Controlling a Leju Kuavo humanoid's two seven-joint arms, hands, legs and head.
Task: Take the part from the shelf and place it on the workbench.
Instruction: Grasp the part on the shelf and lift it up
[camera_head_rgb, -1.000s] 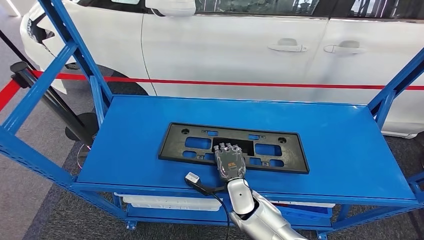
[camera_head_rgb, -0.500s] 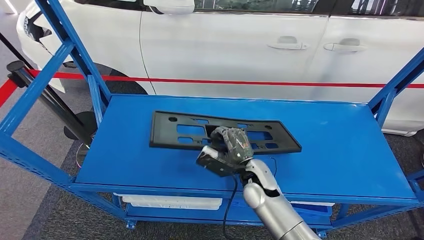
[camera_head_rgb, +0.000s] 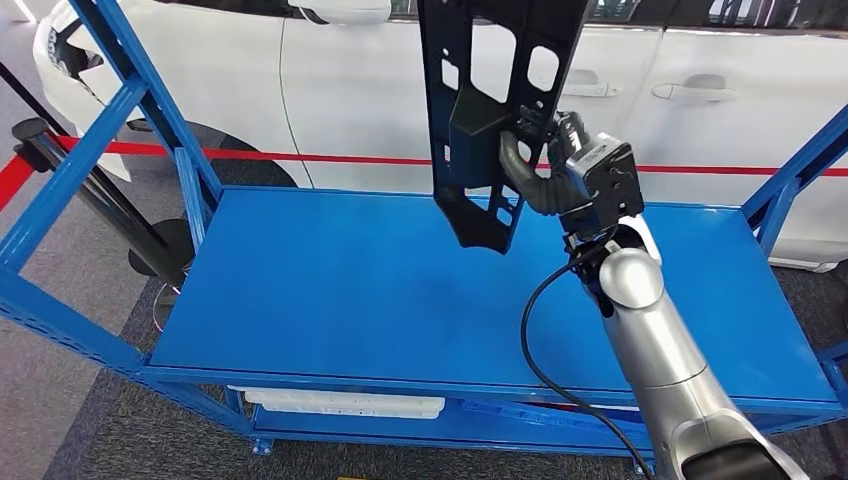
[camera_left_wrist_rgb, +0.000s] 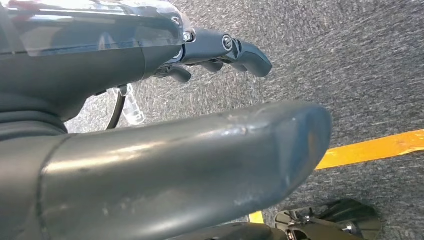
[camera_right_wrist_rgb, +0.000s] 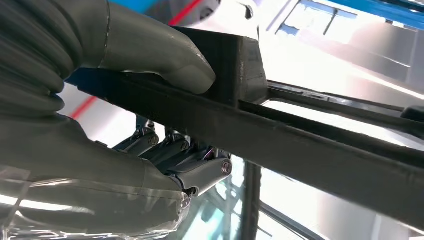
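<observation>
The black part (camera_head_rgb: 490, 110) hangs upright in the air above the blue shelf (camera_head_rgb: 330, 290), its top cut off by the picture's edge. My right hand (camera_head_rgb: 545, 160) grips it, thumb (camera_right_wrist_rgb: 165, 55) pressed on its rim. My left hand (camera_left_wrist_rgb: 220, 50) hangs over grey floor (camera_left_wrist_rgb: 350, 65), fingers curled, holding nothing.

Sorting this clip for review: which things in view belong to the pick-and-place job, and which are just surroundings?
Part of the job:
- black plastic part, lifted clear, upright
- right hand, gripping the part
- blue shelf, where the part is taken from

Just surroundings:
- white car behind
- red barrier tape
- yellow floor line
</observation>
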